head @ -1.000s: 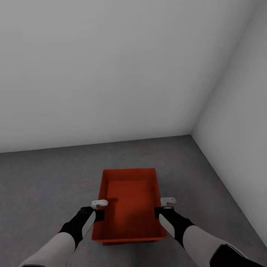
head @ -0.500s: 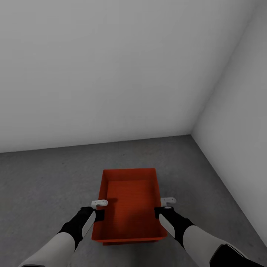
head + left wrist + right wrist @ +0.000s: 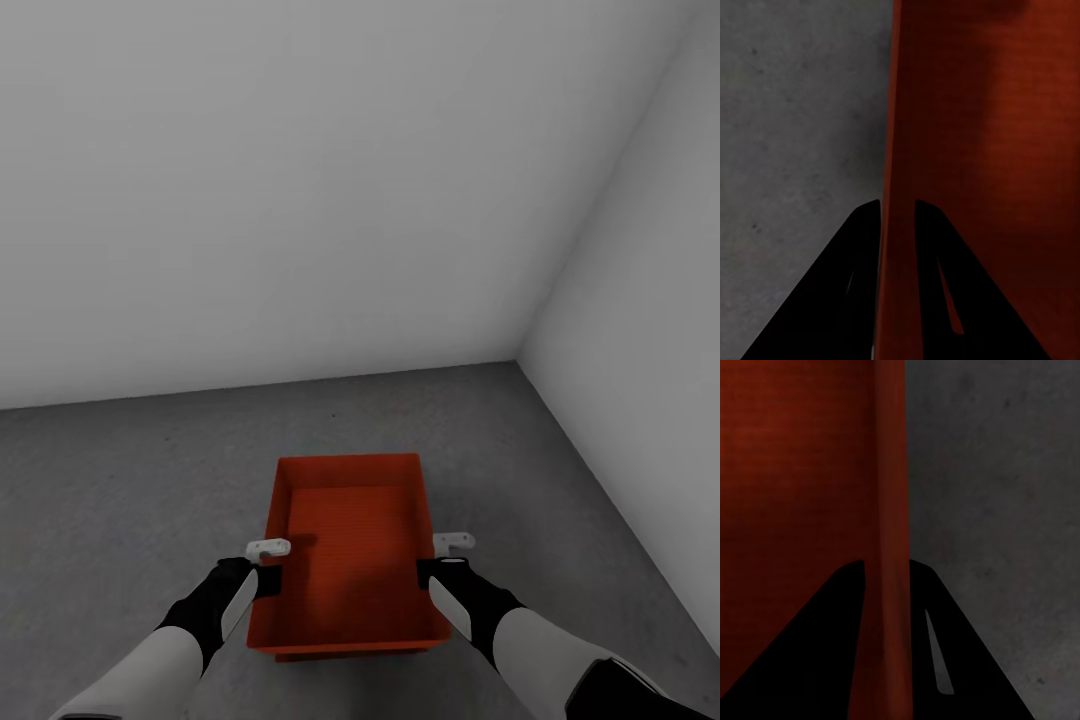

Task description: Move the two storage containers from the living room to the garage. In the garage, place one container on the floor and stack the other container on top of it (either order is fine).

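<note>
Nothing has shifted since the earlier frames; arms and bin sit as they did. The left gripper [image 3: 268,565] has its jaws narrowed onto the bin's [image 3: 350,545] left wall, one finger [image 3: 862,247] outside and one inside; the right gripper [image 3: 440,562] pinches the right wall alike. The open-top bin's long axis runs straight away from the robot. Beneath lies grey floor [image 3: 120,480]. Beyond, bare walls [image 3: 300,200] meet in a corner to the right.
</note>
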